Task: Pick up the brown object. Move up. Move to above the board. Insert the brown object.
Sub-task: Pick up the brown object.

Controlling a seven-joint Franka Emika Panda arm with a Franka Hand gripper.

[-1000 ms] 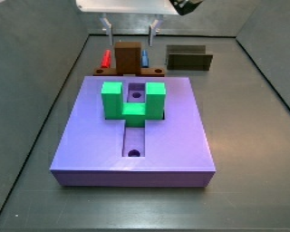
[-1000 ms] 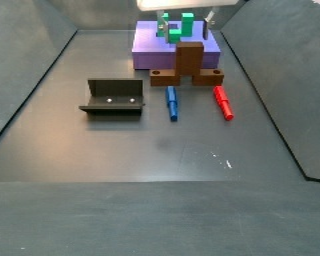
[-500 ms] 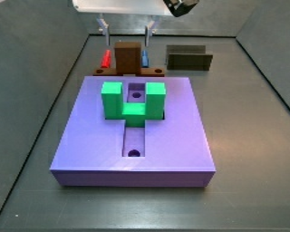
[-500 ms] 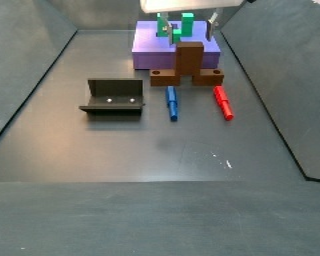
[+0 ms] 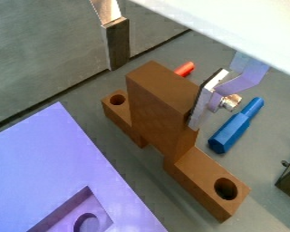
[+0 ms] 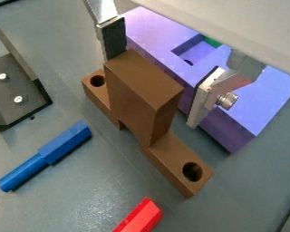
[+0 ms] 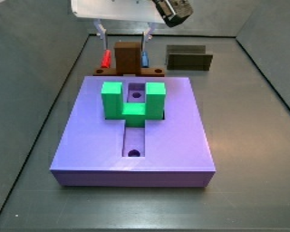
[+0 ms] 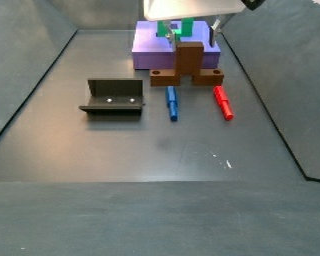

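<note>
The brown object sits on the grey tabletop just beside one short end of the lavender board, its tall upright part standing and its flat tongue with round holes lying along the floor. A green U-shaped block rests on top of the board, straddling the lengthwise slot. On the tabletop close to the brown object lie a blue peg and a red peg, side by side but apart, both pointing away from the board. Farther off in that side view stands the dark fixture, well apart from the pegs and the board.

The tool hangs low over the brown object, its two silver fingers on either side of the upright part. In both wrist views one finger stands near one face of the upright with a gap showing, and the opposite finger sits close against the other face; whether that pad touches cannot be told. The jaws stand wide, not closed on the block, and the brown object rests flat on the tabletop.
</note>
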